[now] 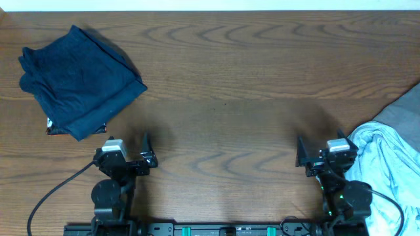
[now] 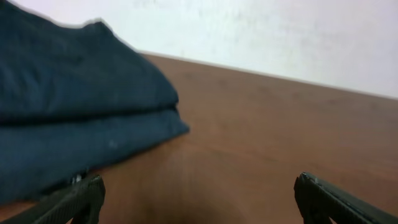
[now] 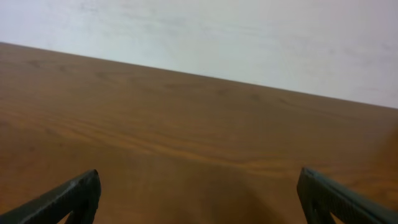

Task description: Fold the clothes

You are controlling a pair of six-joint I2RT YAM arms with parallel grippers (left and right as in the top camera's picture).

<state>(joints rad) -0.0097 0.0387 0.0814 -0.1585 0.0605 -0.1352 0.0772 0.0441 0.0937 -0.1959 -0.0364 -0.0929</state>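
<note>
Both the left claw and right claw gape empty, and I reckon that floppy crumpled pale-blue cloth garment beside the right one wants an edge pinch.

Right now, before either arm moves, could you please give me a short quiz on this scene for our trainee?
1. True or false: the navy garment lies folded on the wooden table, on the left arm's side.
2. The left claw and right claw are: A) open and empty; B) shut on cloth; C) out of view.
3. On which side does the crumpled pale blue clothing lie?
Key: 1 true; 2 A; 3 right.
</note>
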